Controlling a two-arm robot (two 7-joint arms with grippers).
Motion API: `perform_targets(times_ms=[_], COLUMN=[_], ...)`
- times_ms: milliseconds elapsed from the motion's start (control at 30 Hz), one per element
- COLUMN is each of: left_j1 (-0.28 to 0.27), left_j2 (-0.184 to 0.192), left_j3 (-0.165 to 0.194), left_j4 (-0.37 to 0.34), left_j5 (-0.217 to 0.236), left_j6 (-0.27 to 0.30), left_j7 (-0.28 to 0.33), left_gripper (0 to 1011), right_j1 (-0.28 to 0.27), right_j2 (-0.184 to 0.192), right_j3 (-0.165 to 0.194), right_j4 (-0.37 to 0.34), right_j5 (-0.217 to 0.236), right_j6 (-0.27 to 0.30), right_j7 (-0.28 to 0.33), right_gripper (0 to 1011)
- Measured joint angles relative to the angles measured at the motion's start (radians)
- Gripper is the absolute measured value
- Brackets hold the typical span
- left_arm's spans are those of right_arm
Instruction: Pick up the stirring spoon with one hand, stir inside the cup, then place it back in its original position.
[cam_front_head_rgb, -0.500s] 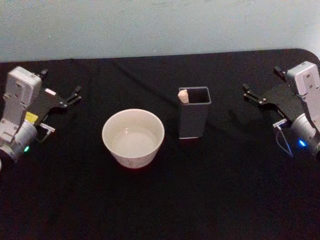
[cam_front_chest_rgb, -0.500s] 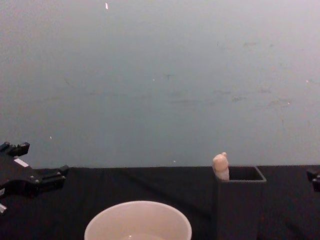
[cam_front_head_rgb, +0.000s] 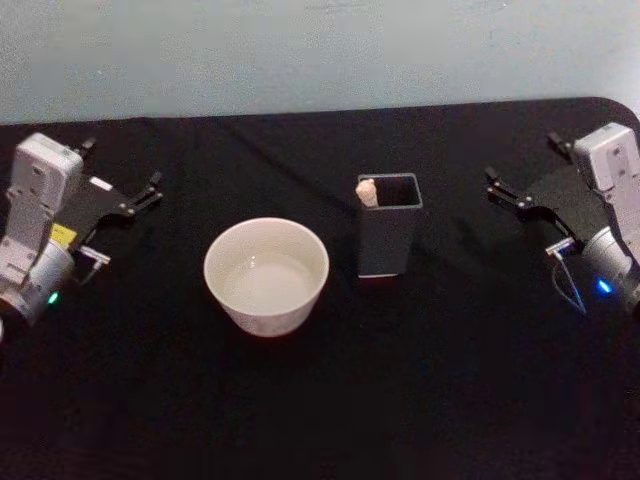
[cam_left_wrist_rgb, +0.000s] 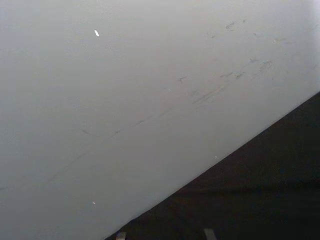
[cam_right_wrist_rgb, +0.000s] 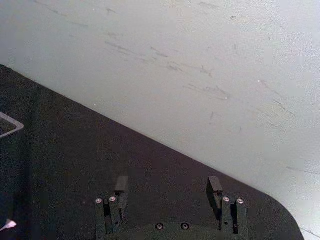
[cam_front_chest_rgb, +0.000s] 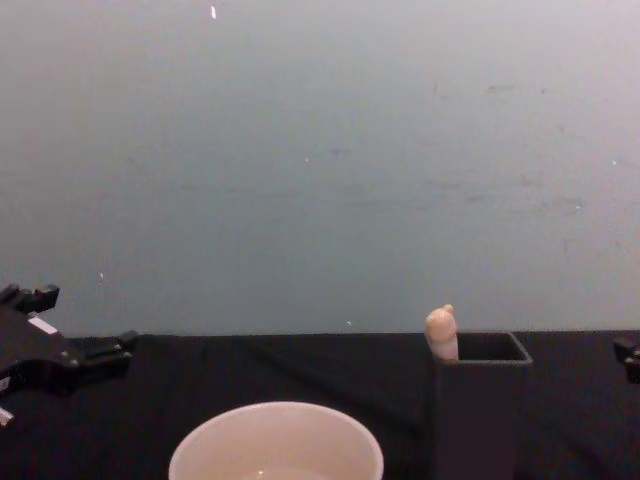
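The cream-white cup (cam_front_head_rgb: 266, 276) stands on the black table, left of centre, its rim also low in the chest view (cam_front_chest_rgb: 276, 441). Right of it stands the dark grey square holder (cam_front_head_rgb: 387, 240) (cam_front_chest_rgb: 481, 405). The stirring spoon's cream knob top (cam_front_head_rgb: 366, 192) (cam_front_chest_rgb: 441, 331) pokes out at the holder's left corner; its bowl is hidden inside. My left gripper (cam_front_head_rgb: 140, 193) (cam_front_chest_rgb: 80, 325) rests open at the table's far left, well away from the cup. My right gripper (cam_front_head_rgb: 505, 190) (cam_right_wrist_rgb: 167, 187) sits open at the far right, apart from the holder, with nothing between its fingers.
A black cloth (cam_front_head_rgb: 330, 390) covers the table, with a pale wall (cam_front_chest_rgb: 320, 150) behind its far edge. The table's rounded far right corner (cam_front_head_rgb: 620, 103) lies just behind my right arm. Bare cloth lies between each gripper and the two vessels.
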Motion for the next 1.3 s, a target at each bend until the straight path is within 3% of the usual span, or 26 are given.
perform_targets(times_ms=[1300], left_j1=[0.000], left_j2=[0.000], left_j3=[0.000], left_j4=[0.000], left_j5=[0.000], left_j6=[0.000], left_j7=[0.000], left_gripper=[1001], right_j1=[0.000], right_j2=[0.000], right_j3=[0.000], right_j4=[0.000], right_j5=[0.000], right_j6=[0.000], right_j7=[0.000], right_gripper=[1002])
